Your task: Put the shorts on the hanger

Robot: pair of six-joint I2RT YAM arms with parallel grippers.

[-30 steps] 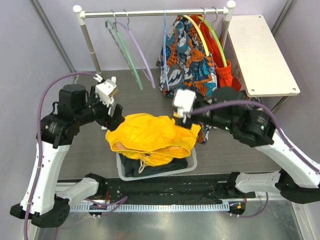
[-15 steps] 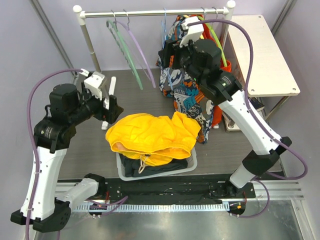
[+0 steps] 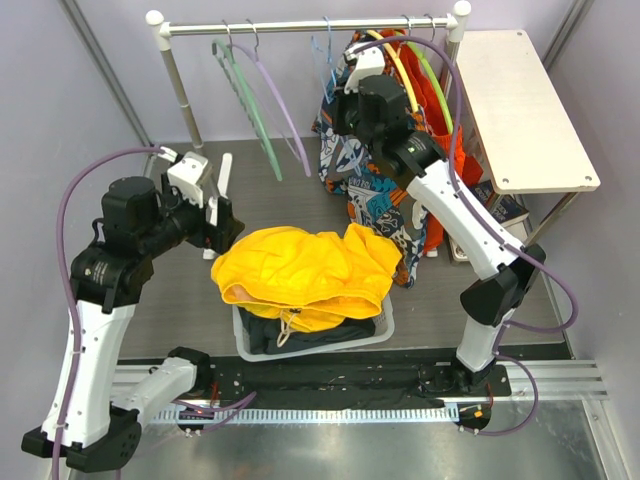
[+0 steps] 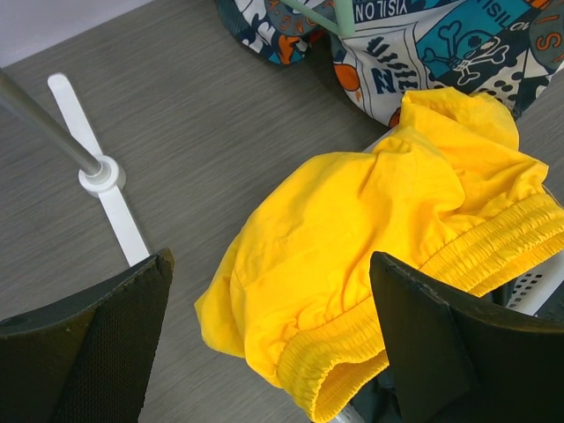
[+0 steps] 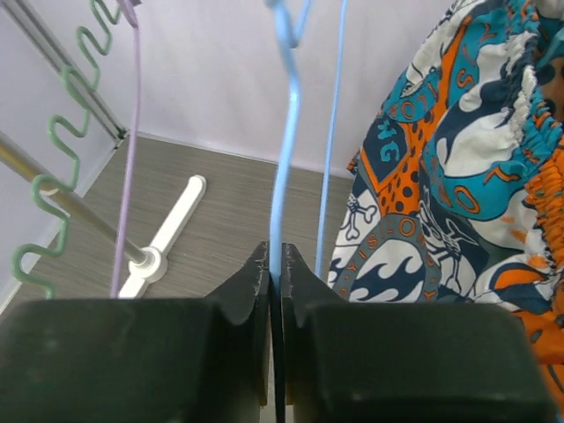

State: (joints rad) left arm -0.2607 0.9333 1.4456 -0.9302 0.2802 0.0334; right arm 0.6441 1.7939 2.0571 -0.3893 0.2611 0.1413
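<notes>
The bright yellow shorts [image 3: 300, 268] lie bunched over the white laundry basket [image 3: 386, 326]; the left wrist view shows their elastic waistband [image 4: 388, 229]. My left gripper [image 3: 222, 216] hovers just left of them, open [image 4: 269, 260], touching nothing. The thin light-blue hanger [image 3: 323, 52] hangs from the rack rail. My right gripper [image 3: 340, 100] is raised to it and shut on its wire [image 5: 282, 176], which runs up from between the black fingertips of the gripper [image 5: 275, 264]. The hanger's middle is hidden behind the arm in the top view.
The rail [image 3: 290, 27] also holds a mint-green hanger [image 3: 250, 110], a lilac hanger [image 3: 282, 112], orange-and-teal patterned shorts [image 3: 375, 135] and a red-orange garment [image 3: 447, 135]. A white shelf [image 3: 520, 110] stands at right. The rack's white foot [image 4: 101, 176] lies left of the shorts.
My right arm swung from the shorts' right edge up to the rack and shut on the light-blue hanger. The left gripper drew back slightly left, still open.
</notes>
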